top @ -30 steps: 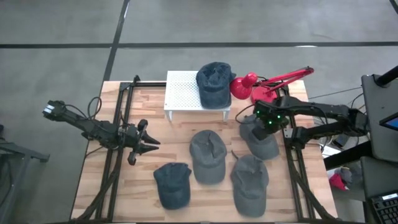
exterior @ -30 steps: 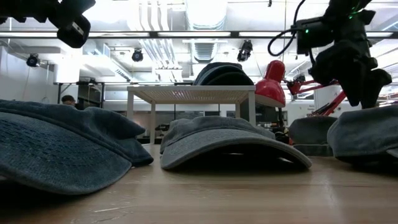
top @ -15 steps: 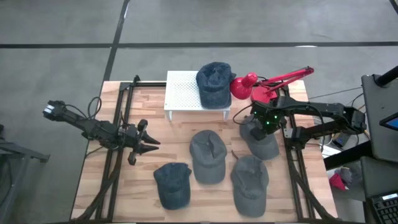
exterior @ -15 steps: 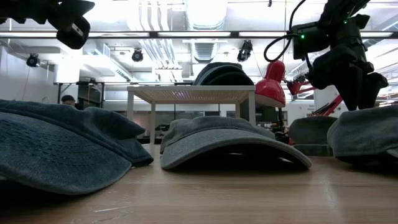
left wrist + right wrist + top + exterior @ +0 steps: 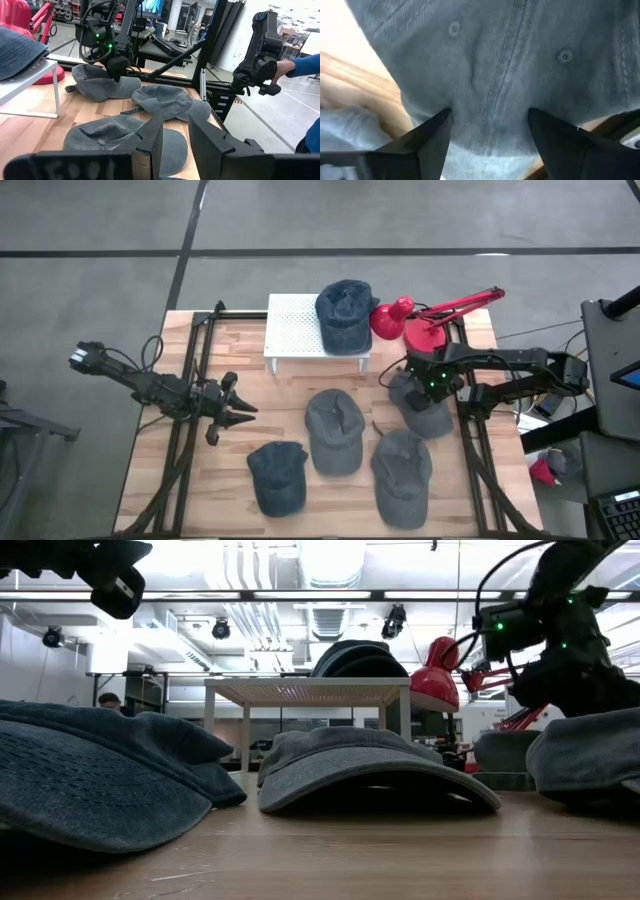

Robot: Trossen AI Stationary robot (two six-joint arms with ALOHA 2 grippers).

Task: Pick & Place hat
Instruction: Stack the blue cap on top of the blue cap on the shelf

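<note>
Since the earlier frame the right gripper (image 5: 428, 387) has come lower onto the denim cap (image 5: 420, 408) at the table's right side, near the red lamp (image 5: 415, 318). Its fingers (image 5: 427, 140) stand apart, pressing the crown. Cloth looks soft and light; pinching a crown fold seems best. Left gripper (image 5: 240, 410) waits open over the left side.

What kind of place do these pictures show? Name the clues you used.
Most likely a robotics lab or workshop. Two robot arms work over a wooden table strewn with denim caps. The ceiling beyond shows bare ducts, and a person's sleeve shows beside another dark machine.
</note>
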